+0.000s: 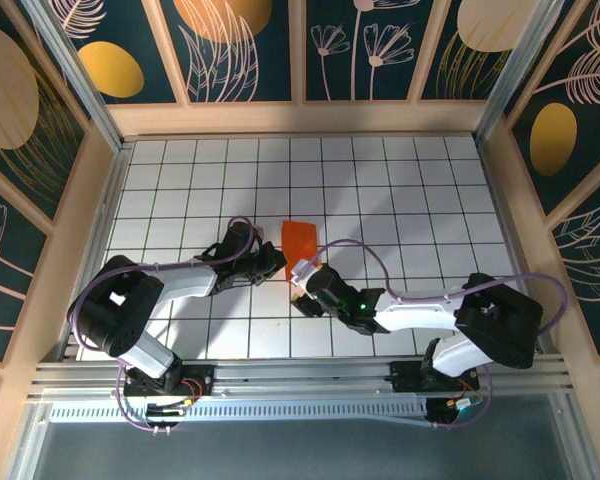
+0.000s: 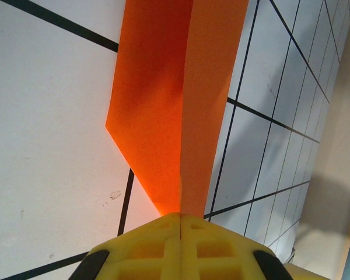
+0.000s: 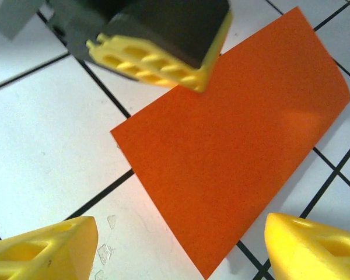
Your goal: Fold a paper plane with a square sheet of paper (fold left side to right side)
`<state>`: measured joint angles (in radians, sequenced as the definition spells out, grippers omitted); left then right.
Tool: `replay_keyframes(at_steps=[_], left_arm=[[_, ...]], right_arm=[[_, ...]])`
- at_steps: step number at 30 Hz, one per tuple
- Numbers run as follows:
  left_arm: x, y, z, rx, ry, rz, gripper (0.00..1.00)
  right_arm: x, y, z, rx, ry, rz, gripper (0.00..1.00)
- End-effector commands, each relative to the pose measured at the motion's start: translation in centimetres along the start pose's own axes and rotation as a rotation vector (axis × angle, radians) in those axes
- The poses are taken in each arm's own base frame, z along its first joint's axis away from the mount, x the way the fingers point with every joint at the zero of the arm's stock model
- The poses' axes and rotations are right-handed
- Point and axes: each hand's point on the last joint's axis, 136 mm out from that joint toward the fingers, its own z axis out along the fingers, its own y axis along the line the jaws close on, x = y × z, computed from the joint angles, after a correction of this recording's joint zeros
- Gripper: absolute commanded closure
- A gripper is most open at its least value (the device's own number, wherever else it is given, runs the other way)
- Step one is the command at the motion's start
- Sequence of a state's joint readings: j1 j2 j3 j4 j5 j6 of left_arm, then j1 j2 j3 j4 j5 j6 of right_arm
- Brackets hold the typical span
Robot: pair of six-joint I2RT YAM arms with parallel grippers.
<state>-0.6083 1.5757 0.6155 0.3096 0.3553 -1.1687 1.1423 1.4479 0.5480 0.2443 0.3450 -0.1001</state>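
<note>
The square sheet of paper (image 1: 300, 238), bright orange, lies folded double on the white grid table (image 1: 410, 190), near the middle. My left gripper (image 1: 280, 262) is shut on the sheet's near left edge. In the left wrist view its yellow fingertips (image 2: 179, 224) meet with the orange paper (image 2: 163, 105) pinched between them, two layers running away from the jaws. My right gripper (image 1: 302, 286) stands open just near of the paper. In the right wrist view its fingers (image 3: 46, 248) straddle the paper's (image 3: 239, 146) near corner without touching, and the left gripper's fingers (image 3: 157, 58) sit at the paper's far edge.
Wooden walls (image 1: 95, 200) enclose the table on three sides, and an aluminium rail (image 1: 300, 378) runs along the near edge. Both arms meet close together at the centre. Small clear flecks (image 3: 105, 254) lie on the tile beside my right gripper's left finger.
</note>
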Motion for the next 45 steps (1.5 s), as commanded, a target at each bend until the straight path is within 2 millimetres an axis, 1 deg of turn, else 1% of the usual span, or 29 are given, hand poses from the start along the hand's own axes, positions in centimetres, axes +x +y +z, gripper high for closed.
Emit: replay_keyframes(at_steps=[1,4,9,12,16,18,21,23,24,27,28,30,32,34,37,40,45], left_arm=[[-0.2,-0.9,-0.2,0.008,-0.009,-0.005,1.00],[-0.1,-0.9,-0.1,0.010,-0.006,-0.007,1.00],[0.0,-0.9,-0.1,0.013,-0.003,-0.005,1.00],[0.1,-0.8,-0.1,0.011,-0.001,-0.007,1.00],[0.2,-0.7,-0.1,0.008,-0.002,-0.008,1.00],[0.3,-0.7,-0.1,0.008,0.000,-0.005,1.00],[0.1,-0.7,-0.2,0.004,-0.008,0.002,0.97],[-0.1,-0.7,-0.5,-0.004,-0.024,0.010,0.90],[-0.3,-0.7,-0.7,-0.010,-0.036,0.015,0.86],[-1.0,-0.9,-1.4,-0.029,-0.071,0.032,0.69],[-1.4,-0.9,-1.7,-0.033,-0.083,0.037,0.64],[-2.2,-0.9,-2.6,-0.037,-0.111,0.042,0.58],[-3.0,-0.9,-3.6,-0.037,-0.135,0.048,0.54],[-3.9,-1.0,-4.5,-0.031,-0.158,0.053,0.53],[-4.6,-1.7,-5.1,-0.014,-0.164,0.079,0.53],[-4.9,-2.6,-4.5,-0.005,-0.138,0.127,0.58],[-4.6,-3.7,-1.9,0.023,-0.033,0.179,0.67]], right_arm=[[-1.5,-0.3,0.4,0.064,-0.042,-0.044,0.23],[-1.9,-0.1,1.1,0.069,-0.043,-0.057,0.23],[-3.2,-0.1,1.8,0.087,-0.072,-0.069,0.23],[-4.0,-0.2,2.3,0.097,-0.082,-0.075,0.28],[-4.4,-0.5,2.8,0.107,-0.082,-0.070,0.37],[-4.3,-0.5,2.9,0.101,-0.079,-0.068,0.45],[-4.0,-0.6,3.2,0.083,-0.058,-0.053,0.64],[-3.6,-0.6,3.3,0.070,-0.043,-0.044,0.74],[-3.4,-0.6,3.2,0.063,-0.037,-0.040,0.81],[-2.8,-0.6,3.1,0.030,-0.022,-0.018,0.97],[-2.6,-0.6,3.0,0.016,-0.017,-0.010,1.00],[-2.3,-0.7,2.8,-0.009,-0.009,0.017,1.00],[-2.1,-0.5,2.6,-0.058,-0.006,0.053,1.00],[-2.0,-0.4,2.2,-0.115,-0.007,0.106,1.00],[-1.8,-0.3,1.7,-0.202,-0.008,0.190,1.00],[-1.6,0.3,1.2,-0.301,-0.005,0.259,1.00],[-0.7,1.1,1.0,-0.434,0.027,0.334,1.00]])
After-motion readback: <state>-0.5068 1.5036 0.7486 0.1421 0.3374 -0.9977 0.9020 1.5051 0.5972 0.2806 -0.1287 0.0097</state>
